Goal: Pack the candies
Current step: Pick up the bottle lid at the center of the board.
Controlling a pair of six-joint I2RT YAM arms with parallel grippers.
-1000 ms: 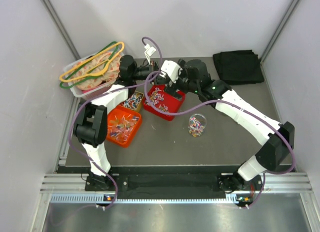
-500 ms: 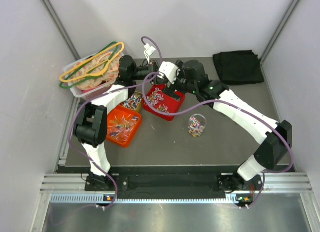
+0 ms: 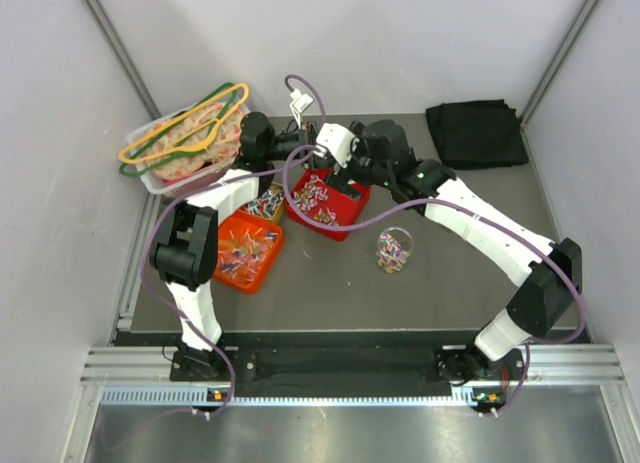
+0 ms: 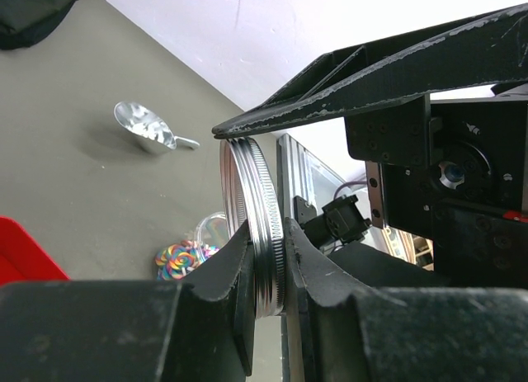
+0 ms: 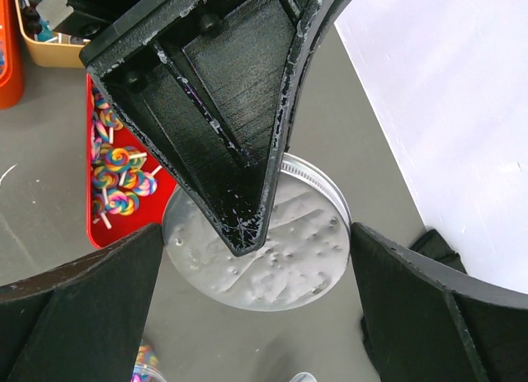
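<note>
My left gripper [image 3: 303, 143] is shut on the rim of a silver jar lid [image 4: 254, 221] and holds it edge-on above the table's far side. My right gripper [image 3: 335, 149] is open, its fingers [image 5: 78, 312] spread on either side of the lid [image 5: 285, 262] without touching it. The candies are swirled lollipops in a red tray [image 3: 345, 215], seen close in the right wrist view [image 5: 115, 172]. More fill a clear open jar [image 3: 394, 250], also in the left wrist view [image 4: 186, 254].
An orange tray [image 3: 262, 268] and a small tan tray [image 3: 277, 191] of wrapped sweets lie left of the red one. A clear bin with hangers [image 3: 180, 138] stands back left, a black cloth [image 3: 476, 133] back right. A metal scoop [image 4: 147, 126] lies on the table.
My right gripper has barely moved. The left arm has barely moved.
</note>
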